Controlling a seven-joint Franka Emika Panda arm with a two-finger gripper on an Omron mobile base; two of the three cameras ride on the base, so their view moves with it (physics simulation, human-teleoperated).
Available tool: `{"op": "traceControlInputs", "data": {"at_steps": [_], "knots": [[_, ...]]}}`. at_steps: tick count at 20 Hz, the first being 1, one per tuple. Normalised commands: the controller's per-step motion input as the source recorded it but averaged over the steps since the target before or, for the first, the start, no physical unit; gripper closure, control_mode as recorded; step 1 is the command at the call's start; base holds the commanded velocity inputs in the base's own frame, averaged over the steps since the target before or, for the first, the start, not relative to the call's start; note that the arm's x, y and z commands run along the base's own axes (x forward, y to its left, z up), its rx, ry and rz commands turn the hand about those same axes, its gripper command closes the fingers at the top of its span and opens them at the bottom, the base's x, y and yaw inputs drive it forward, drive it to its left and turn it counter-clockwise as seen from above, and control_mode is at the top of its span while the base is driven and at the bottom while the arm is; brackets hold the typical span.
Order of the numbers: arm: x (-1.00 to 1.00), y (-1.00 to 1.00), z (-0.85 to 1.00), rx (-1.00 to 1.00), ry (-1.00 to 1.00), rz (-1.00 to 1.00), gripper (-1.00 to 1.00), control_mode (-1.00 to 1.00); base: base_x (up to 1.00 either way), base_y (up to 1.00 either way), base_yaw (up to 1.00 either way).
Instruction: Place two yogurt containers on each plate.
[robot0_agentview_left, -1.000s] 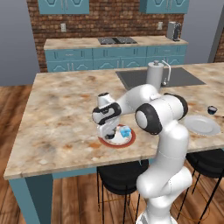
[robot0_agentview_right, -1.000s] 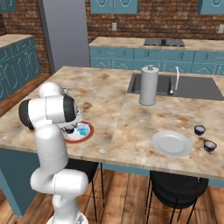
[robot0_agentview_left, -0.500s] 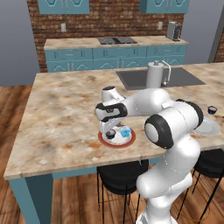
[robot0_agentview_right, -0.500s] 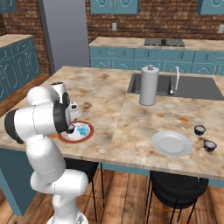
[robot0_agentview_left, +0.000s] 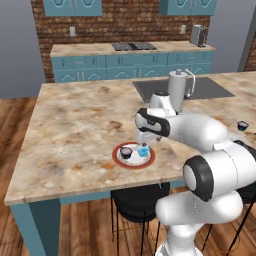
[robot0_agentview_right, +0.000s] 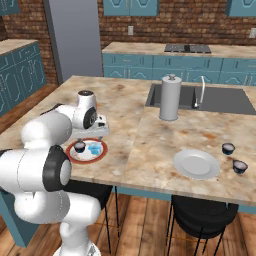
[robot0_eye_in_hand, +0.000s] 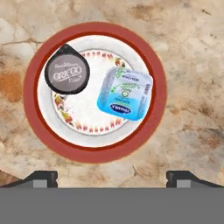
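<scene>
Red-rim plate (robot0_eye_in_hand: 94, 151): near front edge of counter (robot0_agentview_left: 75, 125), holds 2 yogurts, a dark cup (robot0_eye_in_hand: 67, 69) and a blue tub (robot0_eye_in_hand: 125, 93), side by side, not touching.
Grey plate (robot0_agentview_right: 196, 163): near front edge too, well apart toward the right end; bare.
Other cups: 2 dark ones (robot0_agentview_right: 228, 148) (robot0_agentview_right: 240, 166) on counter just beside grey plate, by right edge.
Gripper (robot0_eye_in_hand: 111, 177): above red-rim plate, fingers apart, nothing btwn them.
Progress: approx half done; 1st plate full.
Left: both dark cups onto grey plate.
Also: tall grey cylinder (robot0_agentview_right: 169, 97) by sink, not part of job.
</scene>
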Motion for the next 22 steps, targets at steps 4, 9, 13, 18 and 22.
{"op": "traceControlInputs", "data": {"at_steps": [4, 9, 13, 18, 22], "knots": [[-0.35, -0.23, 0.37, -0.02, 0.11, -0.40, -1.00, -1.00, 0.00, 0.00, 0.00], [0.00, -0.01, 0.00, 0.00, 0.10, -0.13, -1.00, -1.00, 0.00, 0.00, 0.00], [0.00, -0.02, -0.03, 0.00, 0.00, 0.00, -1.00, -1.00, 0.00, 0.00, 0.00], [0.00, 0.00, 0.00, 0.00, 0.00, 0.00, -1.00, 1.00, 0.00, -0.90, 0.00], [0.00, 0.00, 0.00, 0.00, 0.00, 0.00, -1.00, 1.00, 0.09, -1.00, -0.02]]}}
